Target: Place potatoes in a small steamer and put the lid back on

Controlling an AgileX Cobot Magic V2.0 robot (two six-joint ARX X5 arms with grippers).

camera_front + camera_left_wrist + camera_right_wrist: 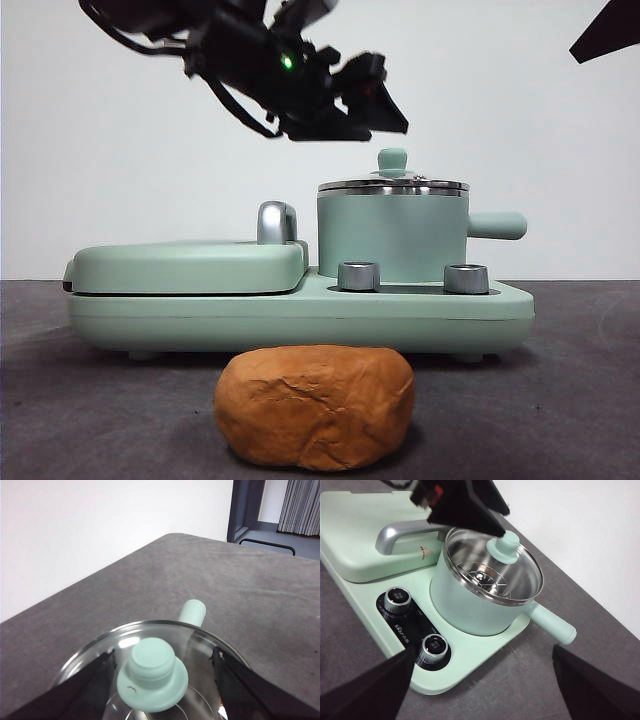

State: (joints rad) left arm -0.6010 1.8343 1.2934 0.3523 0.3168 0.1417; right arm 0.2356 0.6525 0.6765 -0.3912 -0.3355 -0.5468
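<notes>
Lid (393,184) seated on steamer (392,235), knob (152,674) up; potato on the table in front of the cooker (300,310), well apart from the pot. Left gripper (162,662) poised above the lid, jaws spread either side of the knob, not yet closed on it; right gripper (480,680) waiting high, jaws wide, holding nothing. Risks, judged from here: closing off-centre and slipping off the rounded knob; dragging the pot by its lid; dropping glass on the cooker.
</notes>
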